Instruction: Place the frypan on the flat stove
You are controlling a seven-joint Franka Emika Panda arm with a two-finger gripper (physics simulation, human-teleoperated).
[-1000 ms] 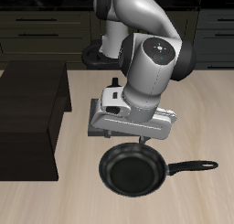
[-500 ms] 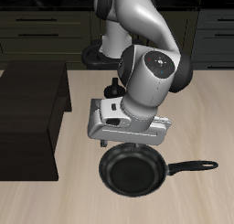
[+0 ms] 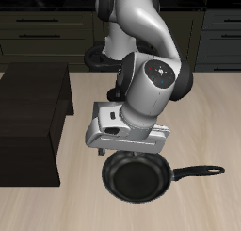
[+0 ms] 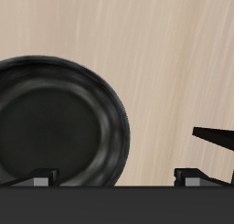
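The frypan point(image 3: 137, 176) is a round black pan lying on the wooden table near its front edge. Its long thin handle point(image 3: 200, 172) points sideways. My gripper point(image 3: 127, 149) hangs just above the pan's back rim, under the grey hand point(image 3: 127, 131). In the wrist view the pan point(image 4: 59, 122) fills one side and both fingertips point(image 4: 41, 179) stand wide apart with nothing between them. The gripper point(image 4: 119, 177) is open and empty. The flat stove is only partly visible; the arm covers the table behind the pan.
A large dark brown cabinet block point(image 3: 33, 117) stands on the table beside the arm. The stove's small black knob shows behind the arm. A dark pointed shape point(image 4: 216, 134) lies on the table near one fingertip; I cannot tell what it is.
The hand has come down and a little toward the table's front edge, closer to the pan's back rim. The pan has not moved.
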